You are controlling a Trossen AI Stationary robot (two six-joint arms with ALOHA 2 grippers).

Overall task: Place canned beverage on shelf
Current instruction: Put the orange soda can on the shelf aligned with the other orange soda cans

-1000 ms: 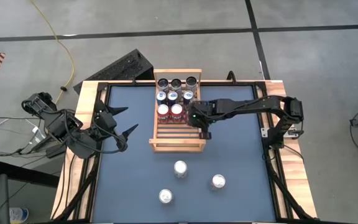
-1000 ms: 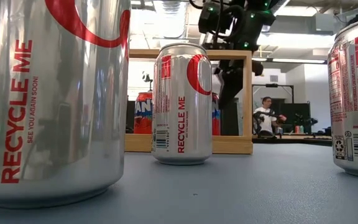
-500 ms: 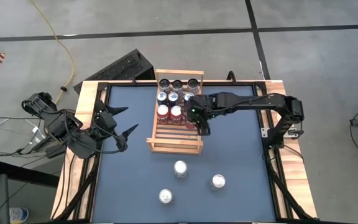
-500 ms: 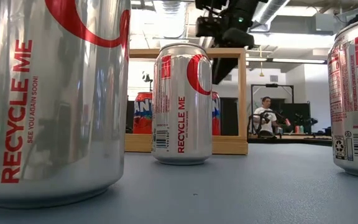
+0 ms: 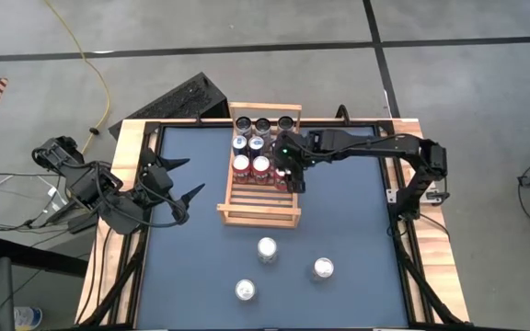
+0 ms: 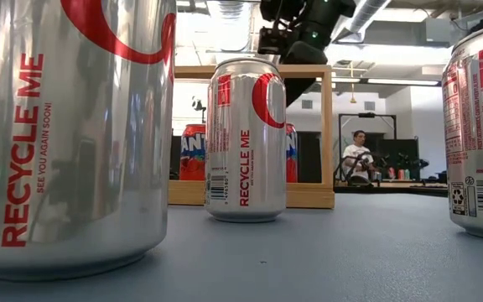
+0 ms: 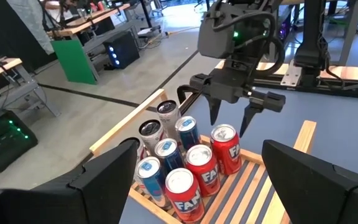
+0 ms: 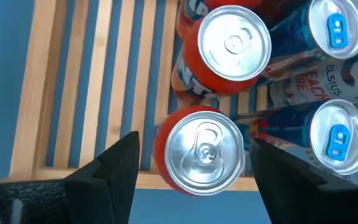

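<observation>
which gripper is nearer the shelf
Right. The right gripper hangs open directly over the shelf; the left gripper waits beside it, off its left edge.

The work surface is a dark blue rectangular table (image 5: 191, 267) framed by light wooden edging. Directly on it, toward the far side, lies a light-wood slatted shelf (image 5: 258, 208) with a raised rail at each short end; its far portion carries upright beverage cans, red ones nearest its bare slats. Three silver upright cans (image 5: 267, 249) stand on the blue surface near the front edge, apart from the shelf.
</observation>
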